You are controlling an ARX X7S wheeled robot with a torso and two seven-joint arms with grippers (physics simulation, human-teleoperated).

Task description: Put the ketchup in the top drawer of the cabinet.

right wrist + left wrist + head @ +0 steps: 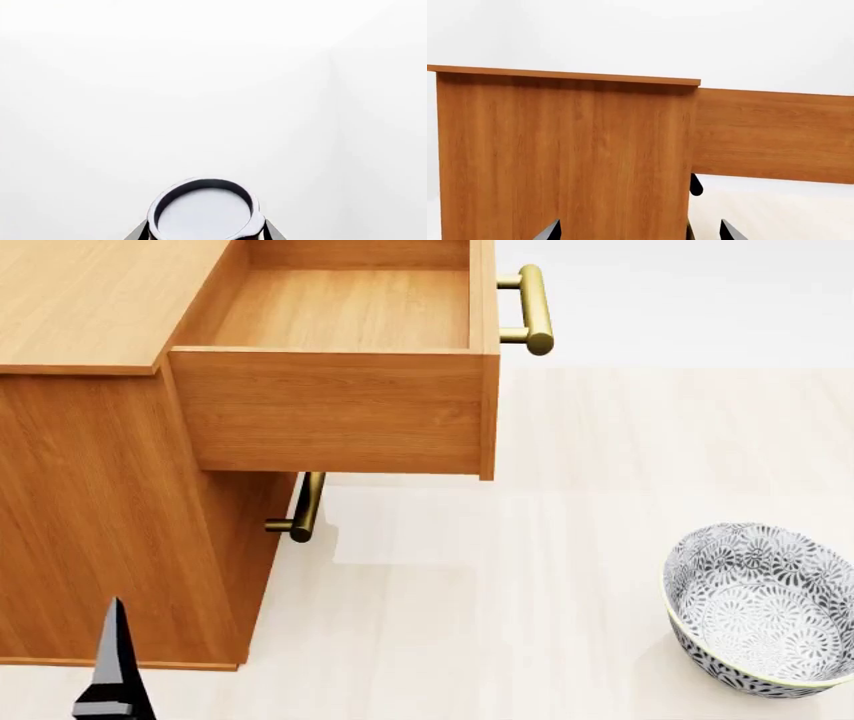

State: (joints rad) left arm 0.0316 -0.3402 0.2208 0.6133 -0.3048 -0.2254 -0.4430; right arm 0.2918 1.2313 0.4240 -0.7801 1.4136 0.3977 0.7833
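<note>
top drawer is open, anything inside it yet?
The top drawer shows only bare wood floor in the head view. Its near front corner is hidden by the side wall. The ketchup sits in the right gripper.

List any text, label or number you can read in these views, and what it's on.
None is readable.
Ketchup: only its plain silver lid shows, between the right hand's fingers; the label is out of sight.
Top drawer, cabinet, brass handles: no markings.
Bowl: floral pattern only, no words.

The right gripper (pixel 205 234) clamps the ketchup (pixel 203 210) between its dark fingers (pixel 138 233), silver lid facing the camera against plain white.
</note>
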